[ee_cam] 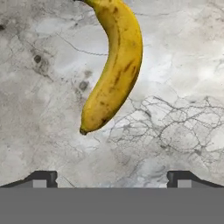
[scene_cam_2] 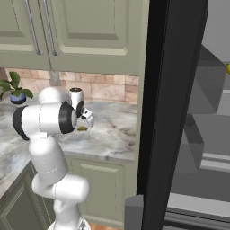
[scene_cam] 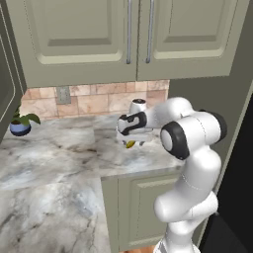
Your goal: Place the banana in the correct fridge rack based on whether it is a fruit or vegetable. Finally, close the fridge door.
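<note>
Even, bright rendered light, soft-edged low-resolution views, no visible shadow beside the banana [ee_cam: 114,65].

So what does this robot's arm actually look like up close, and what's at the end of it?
The arm is glossy white, built from fat rounded segments joined by dark, near-black round joint caps. No cables show. It ends in a small white-and-dark gripper with two short dark finger tips, blocky with pale inner faces, set wide apart.
</note>
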{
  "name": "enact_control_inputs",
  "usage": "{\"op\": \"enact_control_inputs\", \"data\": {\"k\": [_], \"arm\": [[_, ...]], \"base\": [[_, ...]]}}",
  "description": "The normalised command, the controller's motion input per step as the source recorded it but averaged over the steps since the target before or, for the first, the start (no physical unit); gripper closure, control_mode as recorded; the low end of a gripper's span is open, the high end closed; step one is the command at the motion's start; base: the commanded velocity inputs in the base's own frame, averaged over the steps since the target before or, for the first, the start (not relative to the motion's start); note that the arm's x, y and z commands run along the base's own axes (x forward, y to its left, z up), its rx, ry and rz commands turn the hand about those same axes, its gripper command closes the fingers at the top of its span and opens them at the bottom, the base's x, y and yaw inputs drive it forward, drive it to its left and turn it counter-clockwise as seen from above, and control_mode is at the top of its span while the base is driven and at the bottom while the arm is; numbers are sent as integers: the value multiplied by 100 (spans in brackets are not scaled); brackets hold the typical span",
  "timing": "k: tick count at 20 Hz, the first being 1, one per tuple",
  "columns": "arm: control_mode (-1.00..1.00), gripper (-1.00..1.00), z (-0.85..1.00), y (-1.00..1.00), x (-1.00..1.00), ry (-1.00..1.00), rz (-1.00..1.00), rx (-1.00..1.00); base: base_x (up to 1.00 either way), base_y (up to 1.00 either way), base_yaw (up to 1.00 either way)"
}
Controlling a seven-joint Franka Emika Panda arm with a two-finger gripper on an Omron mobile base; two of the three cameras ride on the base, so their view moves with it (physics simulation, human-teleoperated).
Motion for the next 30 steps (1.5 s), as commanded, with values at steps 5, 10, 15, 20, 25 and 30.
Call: {"op": "enact_control_inputs", "data": {"k": [5,10,15,20,25,30], "arm": [[-100,-100,-32,5,42,0,-1,-4],[-100,-100,-31,7,43,0,-2,-3],[-100,-100,-33,0,39,0,0,-2],[-100,100,-35,0,16,-4,0,0],[-100,100,0,0,-1,0,0,0],[-100,100,42,0,-74,-17,0,0]], "base": [[0,0,0],[0,0,0],[0,0,0],[0,0,0],[0,0,0],[0,0,0]]}}
